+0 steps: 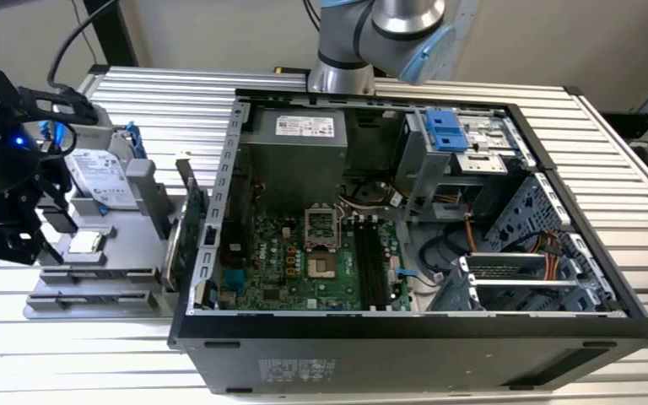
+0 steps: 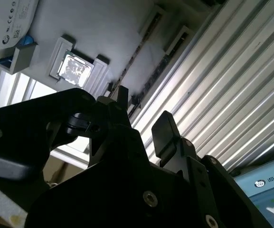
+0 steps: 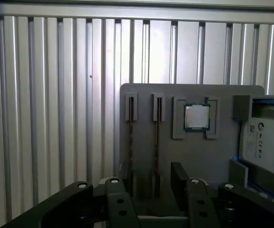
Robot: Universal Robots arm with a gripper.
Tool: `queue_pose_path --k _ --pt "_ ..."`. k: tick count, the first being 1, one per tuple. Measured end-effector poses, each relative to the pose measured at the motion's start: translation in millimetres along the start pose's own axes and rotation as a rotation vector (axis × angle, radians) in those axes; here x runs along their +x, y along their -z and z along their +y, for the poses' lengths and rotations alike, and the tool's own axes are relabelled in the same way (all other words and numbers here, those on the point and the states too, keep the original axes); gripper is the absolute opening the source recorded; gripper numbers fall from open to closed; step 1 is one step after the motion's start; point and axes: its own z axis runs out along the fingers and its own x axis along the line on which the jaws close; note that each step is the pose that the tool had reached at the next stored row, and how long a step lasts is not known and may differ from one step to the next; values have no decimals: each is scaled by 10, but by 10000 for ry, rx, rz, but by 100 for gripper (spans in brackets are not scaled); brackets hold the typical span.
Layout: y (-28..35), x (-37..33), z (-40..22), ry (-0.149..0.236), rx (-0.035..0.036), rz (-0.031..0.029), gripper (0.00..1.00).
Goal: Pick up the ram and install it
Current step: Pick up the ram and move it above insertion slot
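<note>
2 ram sticks (image 3: 131,147) (image 3: 157,147), 1 CPU chip (image 3: 196,117), 1 hard drive (image 3: 269,147), 1 grey holder tray (image 3: 193,161), 1 open PC case (image 1: 414,331).

In the first wrist view we see the two ram sticks (image 3: 156,137) edge-on as thin dark lines. Their ends nearest the pincer (image 3: 151,173) sink into shadow between its fingers (image 3: 178,178), so we cannot tell whether anything touches them. Beyond the pincer and off to one side, the hard drive (image 3: 269,142) is cut off by the picture's edge, as is the pincer's own body.
</note>
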Motion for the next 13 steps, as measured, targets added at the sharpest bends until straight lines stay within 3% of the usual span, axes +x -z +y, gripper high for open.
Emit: queue_pose_path --k 13 --pt "-146 34 -2 -33 2 -1 100"
